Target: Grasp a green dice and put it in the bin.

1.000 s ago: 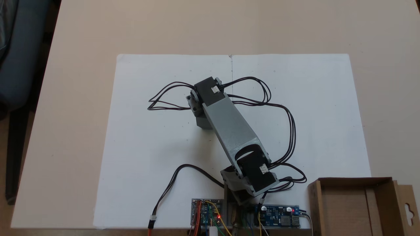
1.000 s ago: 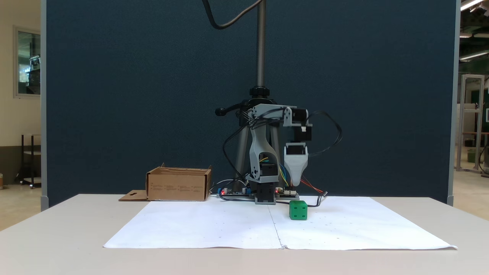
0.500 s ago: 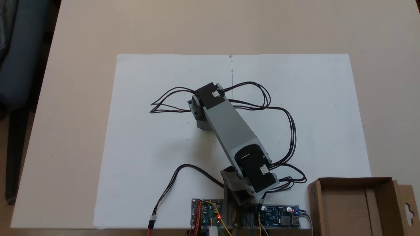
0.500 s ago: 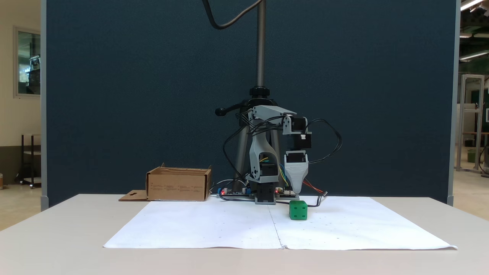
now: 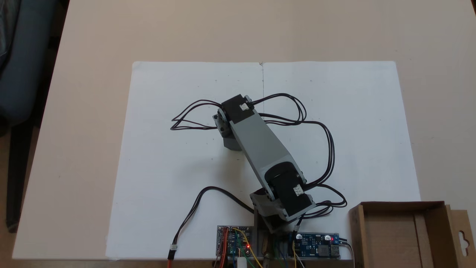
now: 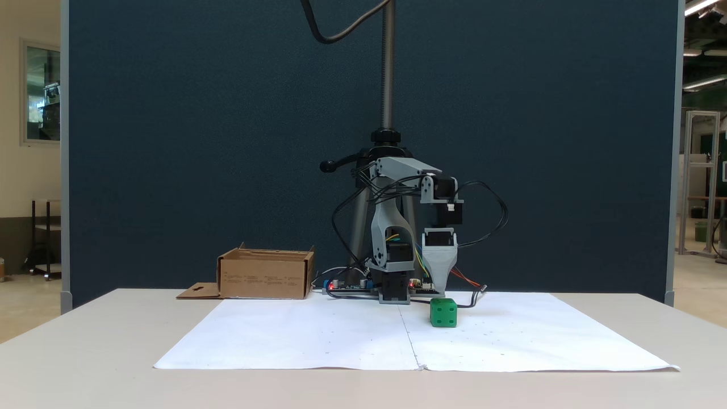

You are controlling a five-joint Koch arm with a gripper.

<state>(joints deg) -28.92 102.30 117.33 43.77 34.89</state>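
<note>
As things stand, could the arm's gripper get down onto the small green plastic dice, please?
Probably yes. In a fixed view the gripper hangs pointing down just above the small green plastic dice, which sits alone on the white paper sheet with nothing between them.

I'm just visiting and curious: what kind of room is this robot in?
Probably a lab or workshop: a dark partition panel behind the table, bare circuit boards by the arm, metal frames beyond.

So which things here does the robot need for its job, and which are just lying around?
For the job:
- green dice
- cardboard bin
- gripper, its jaws hanging just above the dice
- circuit boards
- black cable

Just lying about:
- white paper sheet
</note>
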